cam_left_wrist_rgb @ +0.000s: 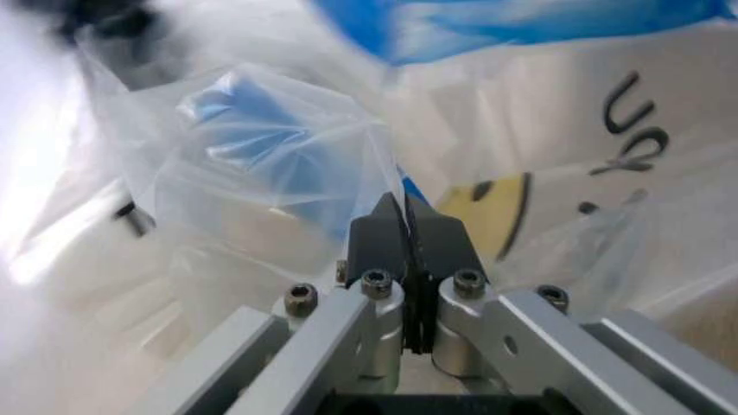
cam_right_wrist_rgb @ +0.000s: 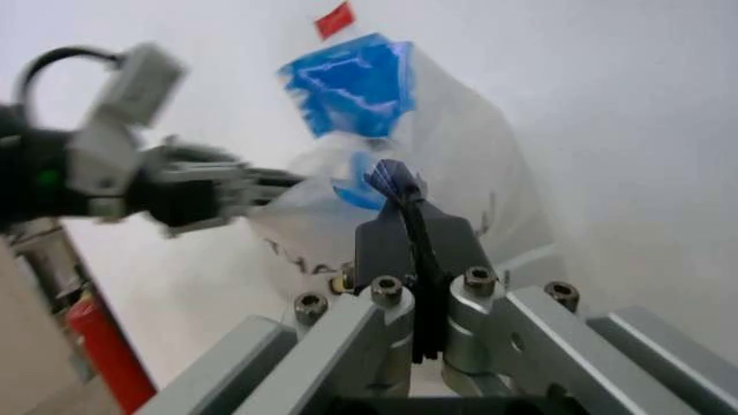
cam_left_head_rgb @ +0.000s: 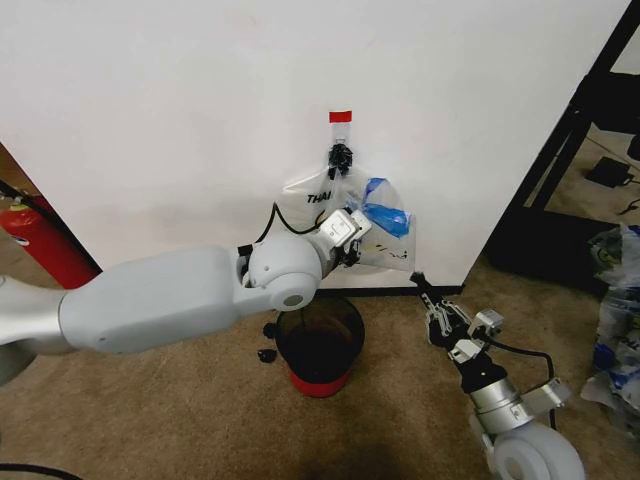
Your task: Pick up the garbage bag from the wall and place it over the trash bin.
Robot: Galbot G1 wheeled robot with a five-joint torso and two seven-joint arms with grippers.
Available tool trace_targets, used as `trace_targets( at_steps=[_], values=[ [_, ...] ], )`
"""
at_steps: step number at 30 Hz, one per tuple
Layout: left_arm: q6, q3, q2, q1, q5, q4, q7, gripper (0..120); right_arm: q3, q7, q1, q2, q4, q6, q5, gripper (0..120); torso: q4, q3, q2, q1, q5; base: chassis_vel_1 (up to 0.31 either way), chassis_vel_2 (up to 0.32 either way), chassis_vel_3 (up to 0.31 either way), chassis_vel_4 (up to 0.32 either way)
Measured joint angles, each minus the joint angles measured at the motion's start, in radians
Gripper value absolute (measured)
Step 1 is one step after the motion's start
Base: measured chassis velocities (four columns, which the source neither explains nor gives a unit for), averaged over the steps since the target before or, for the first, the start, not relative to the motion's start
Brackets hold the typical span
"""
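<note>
Two bags hang from a black clip under a red tape strip on the white wall. The clear garbage bag with blue patches lies over a white "THANK YOU" bag. My left gripper reaches into the bags from the left, shut, with the clear bag gathered at its tips. My right gripper comes up from low on the right, shut, and pinches the bag's lower corner. The black trash bin with a red base stands open below the bags.
A red fire extinguisher leans at the far left by the wall. A black shelf frame stands at the right, with bundles of plastic on the carpet beside it. Small black bits lie left of the bin.
</note>
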State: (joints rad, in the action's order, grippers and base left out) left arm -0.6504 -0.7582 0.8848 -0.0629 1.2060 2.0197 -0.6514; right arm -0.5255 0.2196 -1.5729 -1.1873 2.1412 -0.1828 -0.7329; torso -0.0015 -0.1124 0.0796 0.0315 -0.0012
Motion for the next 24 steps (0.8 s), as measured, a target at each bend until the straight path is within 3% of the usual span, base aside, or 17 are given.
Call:
trace_targets(
  at_steps=[3, 8, 13, 18, 24],
  values=[
    [0.026, 0.065, -0.025, 0.061, -0.014, 0.028, -0.014, 0, -0.002, -0.01, 0.002, -0.02, -0.007, -0.003, 0.014, 0, 0.0003, 0.0, 0.0, 0.0, -0.0001, 0.0, 0.0, 0.0, 0.0],
    [0.142, 0.198, -0.071, 0.228, -0.091, 0.09, -0.021, 0, 0.008, -0.026, -0.001, -0.038, -0.01, -0.007, 0.081, 0, 0.0003, 0.0, 0.0, 0.0, 0.0002, 0.0, 0.0, 0.0, 0.0],
    [0.226, 0.259, -0.053, 0.319, -0.143, 0.111, -0.011, 0, 0.019, -0.026, -0.006, -0.037, 0.0, -0.003, 0.104, 0, 0.0, 0.0, 0.0, 0.0, 0.0005, 0.0, 0.0, 0.0, 0.0],
    [0.269, 0.278, -0.038, 0.347, -0.171, 0.114, 0.003, 0, 0.011, -0.018, -0.032, -0.023, 0.04, 0.0, 0.091, 15, -0.0002, 0.0, 0.0, 0.0, 0.0005, 0.0, 0.0, 0.0, 0.0],
    [0.289, 0.282, -0.032, 0.391, -0.204, 0.106, 0.026, 0, -0.035, -0.035, -0.051, 0.028, 0.123, 0.024, -0.031, 35, -0.0003, 0.0, 0.0, 0.0, 0.0, 0.0, 0.0, 0.0, 0.0]
  ],
)
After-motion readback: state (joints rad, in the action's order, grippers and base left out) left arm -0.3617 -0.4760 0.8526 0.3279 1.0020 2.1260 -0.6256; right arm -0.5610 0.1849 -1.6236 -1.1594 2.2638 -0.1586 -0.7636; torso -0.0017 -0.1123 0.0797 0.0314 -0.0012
